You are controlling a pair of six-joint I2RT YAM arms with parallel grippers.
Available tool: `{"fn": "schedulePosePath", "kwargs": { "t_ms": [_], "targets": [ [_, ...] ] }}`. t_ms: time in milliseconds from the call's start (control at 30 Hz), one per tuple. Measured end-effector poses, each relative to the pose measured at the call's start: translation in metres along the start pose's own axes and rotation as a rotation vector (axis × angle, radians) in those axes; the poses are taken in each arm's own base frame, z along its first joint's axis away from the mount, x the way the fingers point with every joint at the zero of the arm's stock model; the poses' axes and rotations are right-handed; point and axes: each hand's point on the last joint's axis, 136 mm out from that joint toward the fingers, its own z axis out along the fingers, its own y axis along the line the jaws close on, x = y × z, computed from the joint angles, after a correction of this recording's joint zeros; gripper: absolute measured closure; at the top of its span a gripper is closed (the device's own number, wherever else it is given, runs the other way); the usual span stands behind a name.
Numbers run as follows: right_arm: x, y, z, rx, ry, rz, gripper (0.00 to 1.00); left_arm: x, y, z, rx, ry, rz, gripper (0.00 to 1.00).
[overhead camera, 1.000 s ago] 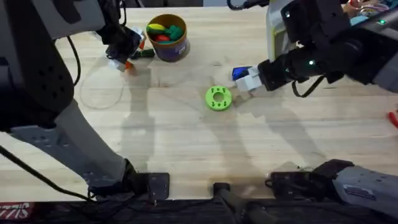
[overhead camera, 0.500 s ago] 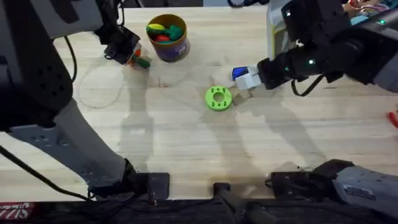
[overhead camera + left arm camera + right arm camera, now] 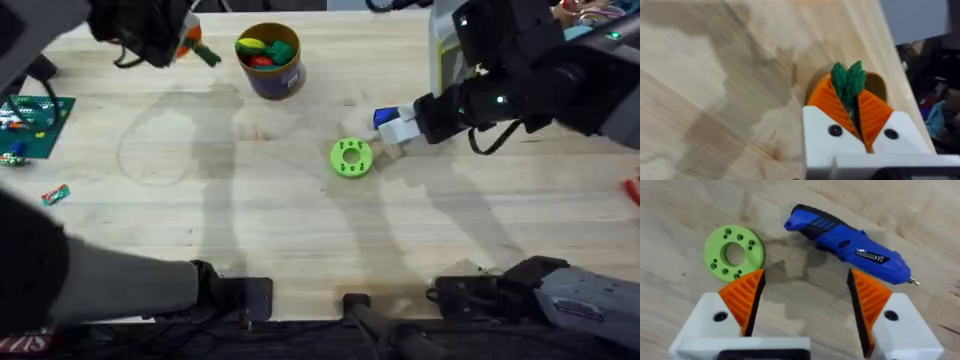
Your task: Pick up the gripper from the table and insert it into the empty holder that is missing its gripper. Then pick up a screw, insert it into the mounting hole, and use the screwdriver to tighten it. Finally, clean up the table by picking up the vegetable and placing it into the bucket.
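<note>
At the tabletop's far edge, around eleven o'clock from the green disc: left claw raised clear of the wood, pads pinched on the vegetable, leafy tip poking out between them. Sits just at nine o'clock of the bucket, not yet over its yellow rim. Bucket already carrying a few coloured toy pieces. To finish well, probably: carry across toward three o'clock until centred above the opening, then lower a little before letting go, so nothing bounces off the rim or the pieces inside. Left arm stretched long from its base, looming large and dark across the near left. Right claw spread wide and empty, hanging above the wood near the disc, with the screwdriver lying flat just beyond its pads. Right arm bent in from three o'clock.
</note>
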Motion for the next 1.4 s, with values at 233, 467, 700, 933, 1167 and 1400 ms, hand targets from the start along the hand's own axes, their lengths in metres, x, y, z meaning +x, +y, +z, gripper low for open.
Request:
{"fn": "schedulePosePath", "kwargs": {
  "t_ms": [233, 467, 700, 933, 1167, 1400],
  "targets": [
    [0.0, 0.0, 0.0, 0.0, 0.0, 0.0, 0.019, 0.023, -0.058, -0.035, 0.167, -0.033, 0.147, 0.96],
    [0.0, 0.0, 0.0, 0.0, 0.0, 0.0, 0.019, 0.068, -0.101, -0.012, 0.235, -0.014, 0.333, 0.966],
    [0.0, 0.0, 0.0, 0.0, 0.0, 0.0, 0.019, 0.08, -0.095, 0.032, 0.18, 0.005, 0.374, 0.652],
    [0.004, 0.0, -0.005, 0.0, 0.007, 0.0, 0.019, 0.069, -0.095, -0.008, 0.193, -0.046, 0.522, 0.014],
    [-0.005, -0.003, -0.063, 0.0, -0.127, 0.005, 0.019, 0.072, -0.073, -0.115, 0.208, -0.087, 0.712, 0.015],
    [0.01, -0.006, -0.14, -0.001, -0.304, 0.018, 0.019, 0.11, -0.013, -0.212, 0.238, -0.045, 0.995, 0.015]
  ]
}}
